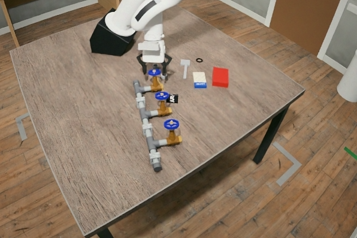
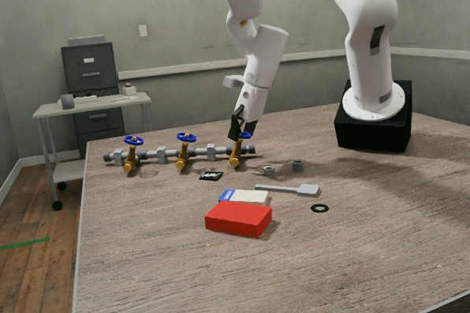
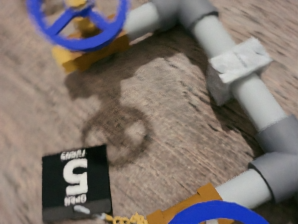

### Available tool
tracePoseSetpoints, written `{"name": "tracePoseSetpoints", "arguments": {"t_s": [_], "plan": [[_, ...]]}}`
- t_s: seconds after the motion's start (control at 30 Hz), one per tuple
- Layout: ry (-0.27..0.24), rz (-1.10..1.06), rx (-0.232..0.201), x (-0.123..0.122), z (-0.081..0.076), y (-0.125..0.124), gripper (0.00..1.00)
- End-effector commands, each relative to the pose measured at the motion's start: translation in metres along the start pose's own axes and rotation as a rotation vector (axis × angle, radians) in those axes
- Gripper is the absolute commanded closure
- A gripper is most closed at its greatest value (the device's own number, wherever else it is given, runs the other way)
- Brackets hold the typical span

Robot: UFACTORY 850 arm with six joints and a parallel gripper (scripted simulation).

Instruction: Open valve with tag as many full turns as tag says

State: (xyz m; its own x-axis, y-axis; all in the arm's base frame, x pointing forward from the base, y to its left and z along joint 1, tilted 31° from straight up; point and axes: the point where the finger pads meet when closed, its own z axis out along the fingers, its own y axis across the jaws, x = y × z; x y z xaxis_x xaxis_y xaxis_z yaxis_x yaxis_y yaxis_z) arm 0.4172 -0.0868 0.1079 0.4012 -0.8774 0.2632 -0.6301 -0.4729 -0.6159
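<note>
A grey pipe (image 1: 146, 119) lies on the table with three brass valves, each with a blue handwheel. My gripper (image 1: 154, 73) is open and its fingers stand on either side of the handwheel of the valve nearest the arm's base (image 1: 154, 72), also seen in the exterior view (image 2: 244, 134). A black tag (image 2: 210, 175) marked "5" lies on the table, and a gold chain joins it to that same valve. The wrist view shows the tag (image 3: 76, 181), this valve's handwheel at the bottom edge (image 3: 215, 214) and the middle valve's handwheel (image 3: 77, 22). The middle valve (image 1: 162, 96) and the near valve (image 1: 171, 124) stand free.
A red block (image 1: 220, 77), a white and blue box (image 1: 199, 80), a grey T-shaped tool (image 1: 185, 67) and a black ring (image 1: 202, 60) lie to the right of the valves. Two grey nuts (image 2: 269, 170) lie near the pipe's end. The arm's black base (image 1: 109, 36) stands behind.
</note>
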Motion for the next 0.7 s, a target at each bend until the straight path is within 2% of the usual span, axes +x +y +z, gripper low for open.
{"name": "tracePoseSetpoints", "arguments": {"t_s": [0.0, 0.27, 0.57, 0.6, 0.67], "plan": [[-0.036, 0.277, -0.002, 0.0004, -0.0001, -0.0003, 0.0], [-0.079, 0.598, -0.006, 0.0004, -0.0001, -0.0003, 0.0], [-0.079, 0.598, -0.006, 0.0004, -0.0001, -0.0003, 0.0], [-0.079, 0.598, -0.006, 0.0004, -0.0001, -0.0003, 1.0], [-0.079, 0.598, -0.006, 0.0004, -0.0001, -0.0003, 1.0]]}}
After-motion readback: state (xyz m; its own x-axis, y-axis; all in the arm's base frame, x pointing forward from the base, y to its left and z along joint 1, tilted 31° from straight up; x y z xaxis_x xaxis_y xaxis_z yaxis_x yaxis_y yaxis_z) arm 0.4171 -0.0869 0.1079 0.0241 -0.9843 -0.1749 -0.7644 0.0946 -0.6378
